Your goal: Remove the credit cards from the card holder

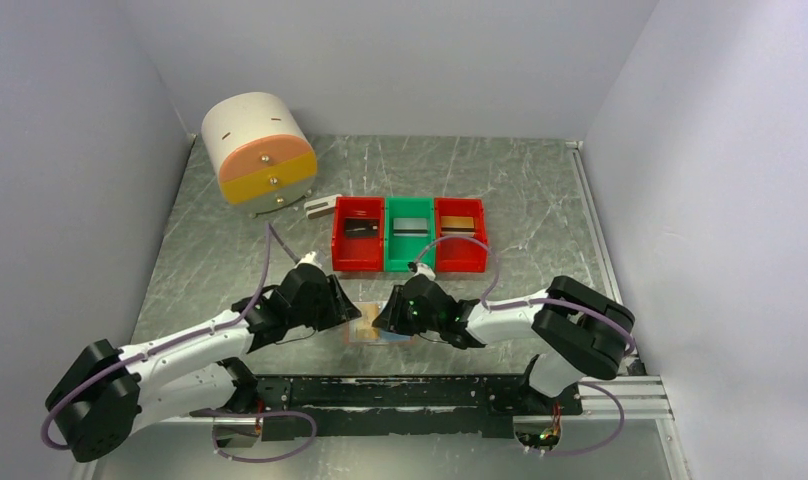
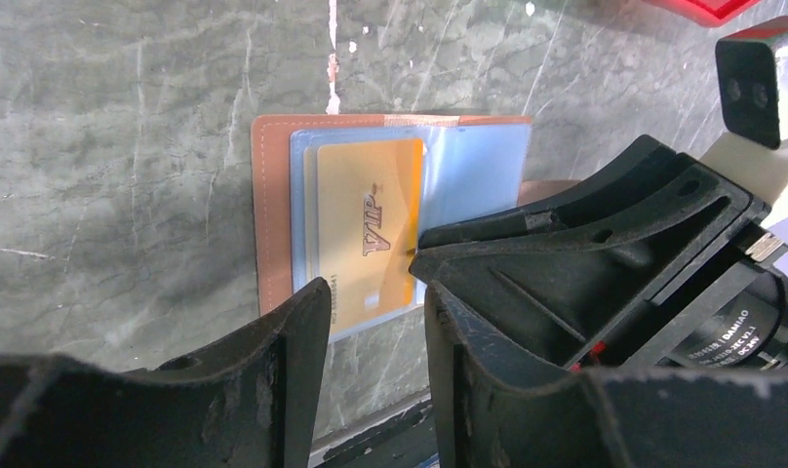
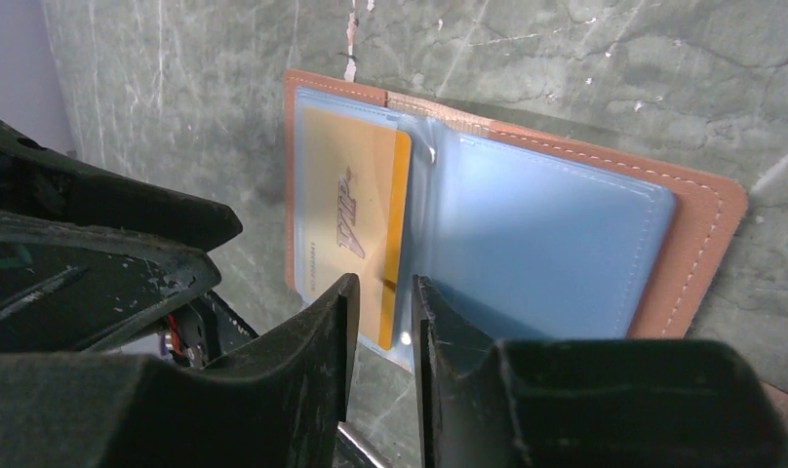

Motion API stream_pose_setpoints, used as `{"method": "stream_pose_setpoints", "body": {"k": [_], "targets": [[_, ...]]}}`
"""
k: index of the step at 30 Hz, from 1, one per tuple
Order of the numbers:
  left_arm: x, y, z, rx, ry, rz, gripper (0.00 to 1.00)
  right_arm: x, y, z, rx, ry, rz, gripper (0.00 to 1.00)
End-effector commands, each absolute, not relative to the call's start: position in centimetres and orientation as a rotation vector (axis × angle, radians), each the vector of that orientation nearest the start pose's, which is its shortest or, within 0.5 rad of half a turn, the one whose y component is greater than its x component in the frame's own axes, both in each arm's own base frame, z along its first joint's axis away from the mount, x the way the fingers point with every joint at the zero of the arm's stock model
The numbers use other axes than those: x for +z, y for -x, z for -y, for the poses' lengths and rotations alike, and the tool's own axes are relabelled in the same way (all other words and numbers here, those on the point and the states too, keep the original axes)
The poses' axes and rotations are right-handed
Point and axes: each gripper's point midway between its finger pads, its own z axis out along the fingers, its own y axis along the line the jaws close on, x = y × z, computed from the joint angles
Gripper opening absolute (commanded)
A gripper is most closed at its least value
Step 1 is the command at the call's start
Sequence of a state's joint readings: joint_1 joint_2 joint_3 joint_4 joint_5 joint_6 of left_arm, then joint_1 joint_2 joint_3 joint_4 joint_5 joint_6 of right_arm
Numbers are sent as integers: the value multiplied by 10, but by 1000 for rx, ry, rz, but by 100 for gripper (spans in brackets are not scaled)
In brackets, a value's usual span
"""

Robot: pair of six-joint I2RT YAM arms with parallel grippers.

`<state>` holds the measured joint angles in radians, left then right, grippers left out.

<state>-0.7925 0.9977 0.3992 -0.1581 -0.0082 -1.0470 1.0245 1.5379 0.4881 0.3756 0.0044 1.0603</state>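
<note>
Lower centre of the top view, the left gripper (image 1: 350, 316) and right gripper (image 1: 385, 318) meet over the card holder (image 1: 366, 332), hiding most of it. Left wrist view: it lies open at centre with a yellow VIP credit card (image 2: 371, 219) in its pocket, the lower edge just above this gripper's part-open, empty jaws. Right wrist view: the card's orange edge runs into the narrow gap between the jaws; whether they grip it is unclear.

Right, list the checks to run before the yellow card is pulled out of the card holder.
1. card holder lying open and flat: ok.
2. yellow card visible in its pocket: ok.
3. right tool lined up with the card's near edge: ok.
4. left tool holding the card holder down: not ok.
5. Card pinched by the right tool: not ok, jaws apart.
</note>
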Motion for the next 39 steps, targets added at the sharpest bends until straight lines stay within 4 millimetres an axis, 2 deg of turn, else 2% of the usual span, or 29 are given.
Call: {"method": "stream_pose_setpoints", "body": {"k": [1, 7, 16, 25, 30, 34, 39], "targets": [[68, -174, 237, -929, 270, -2476, 45, 12, -162, -323, 986, -86, -2519, 29], [54, -170, 239, -915, 243, -2527, 40, 15, -164, -318, 991, -109, -2503, 25], [30, -163, 235, -834, 223, -2622, 31, 22, -163, -328, 1066, -77, -2488, 25], [23, -159, 227, -785, 216, -2651, 27, 14, -165, -326, 1052, -122, -2502, 23], [22, -159, 225, -769, 205, -2654, 27, 14, -164, -326, 1110, -162, -2501, 20], [20, -158, 225, -756, 199, -2665, 26, 13, -162, -323, 1195, -233, -2496, 10], [21, -159, 225, -759, 199, -2662, 25, 12, -163, -323, 1199, -209, -2500, 13]]}}
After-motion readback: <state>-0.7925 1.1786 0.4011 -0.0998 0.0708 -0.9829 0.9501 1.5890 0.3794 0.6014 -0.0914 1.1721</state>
